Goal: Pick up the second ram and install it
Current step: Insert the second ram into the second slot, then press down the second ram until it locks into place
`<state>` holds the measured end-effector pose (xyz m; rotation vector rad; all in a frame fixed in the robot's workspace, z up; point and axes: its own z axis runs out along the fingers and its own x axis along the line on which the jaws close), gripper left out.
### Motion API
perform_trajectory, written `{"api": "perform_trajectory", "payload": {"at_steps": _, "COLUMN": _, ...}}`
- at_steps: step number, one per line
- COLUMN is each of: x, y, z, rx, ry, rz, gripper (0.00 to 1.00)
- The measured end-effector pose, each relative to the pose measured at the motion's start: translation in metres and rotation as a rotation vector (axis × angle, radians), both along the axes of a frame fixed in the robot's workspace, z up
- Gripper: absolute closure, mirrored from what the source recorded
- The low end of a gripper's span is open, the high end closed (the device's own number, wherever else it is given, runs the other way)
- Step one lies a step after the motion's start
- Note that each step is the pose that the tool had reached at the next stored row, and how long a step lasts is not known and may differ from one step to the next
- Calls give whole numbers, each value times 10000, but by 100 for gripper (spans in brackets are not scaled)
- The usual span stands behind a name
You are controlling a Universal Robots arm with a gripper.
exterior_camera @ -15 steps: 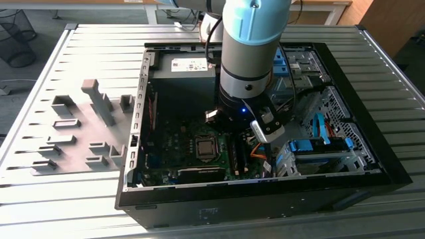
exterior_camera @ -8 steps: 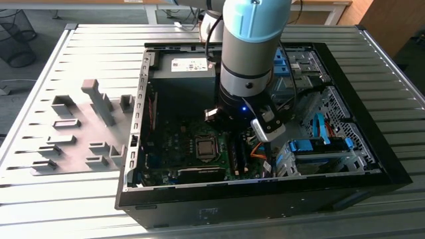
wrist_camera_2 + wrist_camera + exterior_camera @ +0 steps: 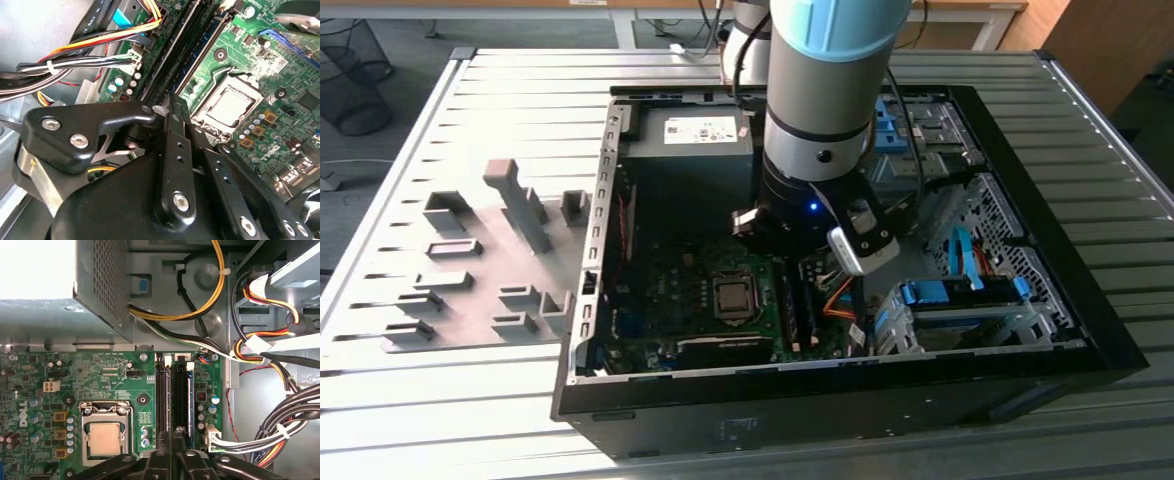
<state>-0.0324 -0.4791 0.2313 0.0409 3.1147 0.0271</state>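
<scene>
Gripper [image 3: 172,457]: fingers closed together, nothing visibly held.
Second ram [image 3: 190,405]: seated in a slot just beyond fingertips, long axis in line with fingers.

Motherboard [image 3: 115,385] bears white print; power supply [image 3: 654,145] a white label.

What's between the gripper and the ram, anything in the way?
Nothing visible. In the first wrist view the gripper hangs just over the black slots, and the blue ram stands edge-on among them, right beside it. The cables lie off to one side, clear of the slots.
</scene>
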Motion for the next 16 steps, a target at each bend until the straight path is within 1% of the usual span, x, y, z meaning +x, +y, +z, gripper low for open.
{"api": "perform_trajectory", "payload": {"at_steps": 1, "x": 0, "y": 0, "z": 0, "rx": 0, "ry": 0, "rz": 0, "gripper": 86}}
{"api": "perform_trajectory", "payload": {"at_steps": 2, "x": 0, "y": 0, "z": 1, "rx": -2, "ry": 0, "rz": 0, "gripper": 90}}
{"api": "perform_trajectory", "payload": {"at_steps": 5, "x": 0, "y": 0, "z": -9, "rx": -2, "ry": 0, "rz": 0, "gripper": 90}}
{"api": "perform_trajectory", "payload": {"at_steps": 10, "x": 0, "y": 0, "z": -94, "rx": -1, "ry": -1, "rz": 0, "gripper": 90}}
{"api": "perform_trajectory", "payload": {"at_steps": 13, "x": 0, "y": -2, "z": -128, "rx": -19, "ry": 5, "rz": 1, "gripper": 90}}
{"api": "perform_trajectory", "payload": {"at_steps": 16, "x": 0, "y": -2, "z": -167, "rx": -11, "ry": 3, "rz": 1, "gripper": 90}}
